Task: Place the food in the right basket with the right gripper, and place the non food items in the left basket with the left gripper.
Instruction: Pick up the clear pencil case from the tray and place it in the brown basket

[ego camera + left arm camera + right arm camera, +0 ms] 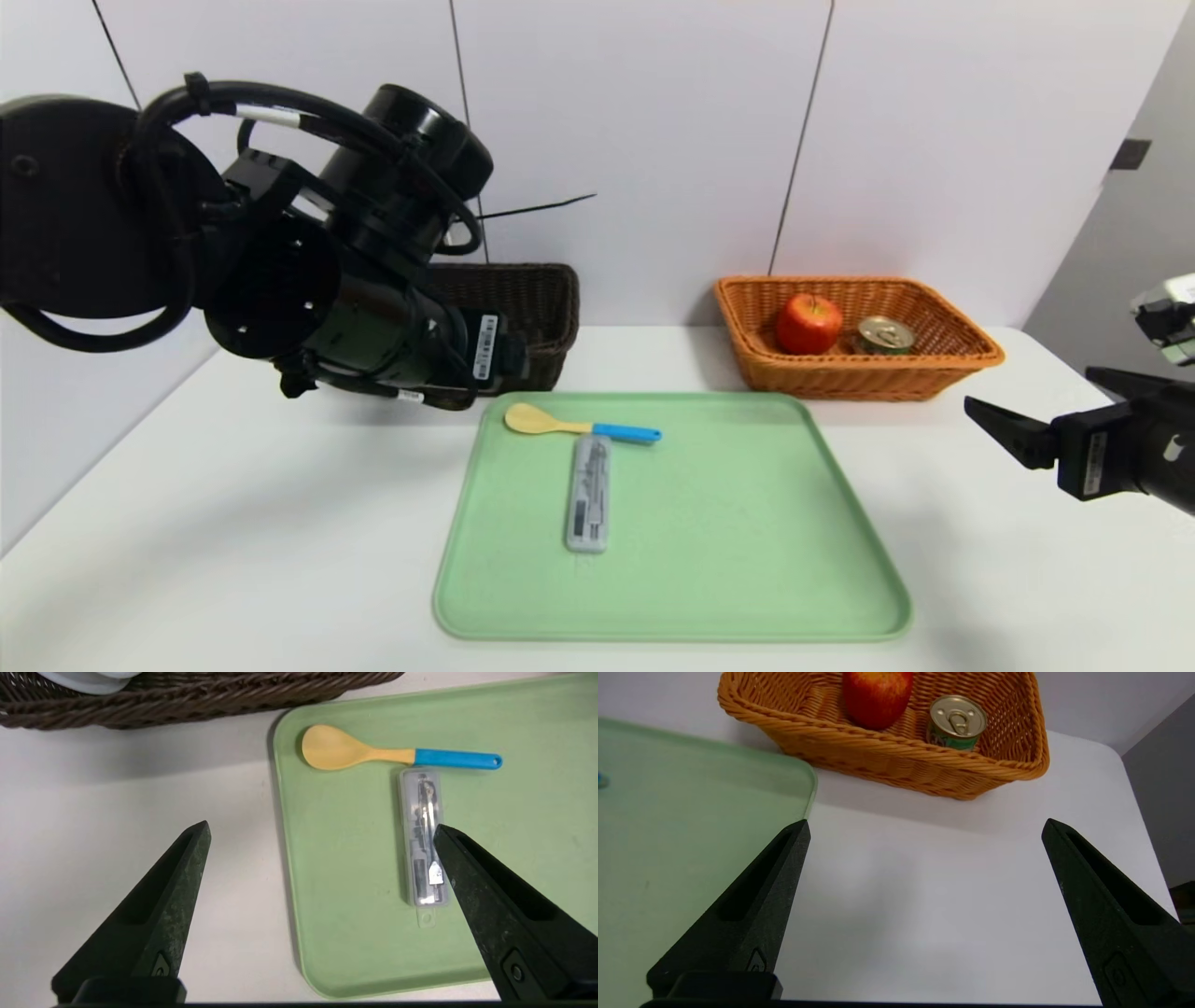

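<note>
on the white table [233, 523] a green tray [709, 551] sits in the middle, and two things lie on its far left part: a wooden spoon with a blue handle [579, 426] and, just in front of it, a clear plastic case [589, 492] with what looks like a metal drawing tool inside. the start of the spoon's blue handle nearly meets the case's far end; i cannot tell if they touch. the left gripper [322, 833] hangs above the tray's left edge with its fingers spread wide and nothing between them, the dark brown basket [523, 308] just behind it. something white [88, 679] lies in that basket. over on the right, the orange basket [943, 359] holds a red apple [808, 323] and a small green can [884, 335], side by side. the right gripper [924, 830] is off near the table's right edge, fingers apart and empty.
</note>
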You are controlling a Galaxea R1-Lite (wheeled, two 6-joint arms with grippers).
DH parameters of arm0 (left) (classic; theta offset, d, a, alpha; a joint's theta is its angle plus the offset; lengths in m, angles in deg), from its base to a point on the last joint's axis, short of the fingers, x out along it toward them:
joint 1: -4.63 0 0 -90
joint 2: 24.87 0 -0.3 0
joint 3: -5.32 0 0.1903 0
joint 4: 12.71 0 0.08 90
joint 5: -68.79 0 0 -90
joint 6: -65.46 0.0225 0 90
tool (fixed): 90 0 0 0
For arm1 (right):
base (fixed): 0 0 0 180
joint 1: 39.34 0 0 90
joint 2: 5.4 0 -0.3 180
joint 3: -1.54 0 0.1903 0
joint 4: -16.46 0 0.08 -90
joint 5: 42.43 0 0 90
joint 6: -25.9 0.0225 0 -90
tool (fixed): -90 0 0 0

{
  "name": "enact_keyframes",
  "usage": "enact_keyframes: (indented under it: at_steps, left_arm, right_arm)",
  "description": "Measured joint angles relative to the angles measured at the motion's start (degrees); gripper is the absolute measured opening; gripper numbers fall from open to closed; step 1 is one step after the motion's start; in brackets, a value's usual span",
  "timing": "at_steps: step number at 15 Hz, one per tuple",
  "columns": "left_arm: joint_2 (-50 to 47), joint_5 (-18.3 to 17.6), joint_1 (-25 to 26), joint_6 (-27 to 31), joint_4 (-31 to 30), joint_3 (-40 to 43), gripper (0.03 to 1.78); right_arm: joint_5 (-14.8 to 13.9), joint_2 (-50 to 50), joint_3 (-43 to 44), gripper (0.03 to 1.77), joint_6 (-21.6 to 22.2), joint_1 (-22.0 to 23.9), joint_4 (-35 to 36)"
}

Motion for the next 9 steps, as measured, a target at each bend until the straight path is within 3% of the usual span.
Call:
enact_keyframes:
  at_steps: [9]
  left_arm:
    - [1.1,-0.1,-3.1,-4.5,0.1,3.8,1.69]
  right_arm:
    - [0.1,2.0,9.4,1.71,0.1,1.2,0.1]
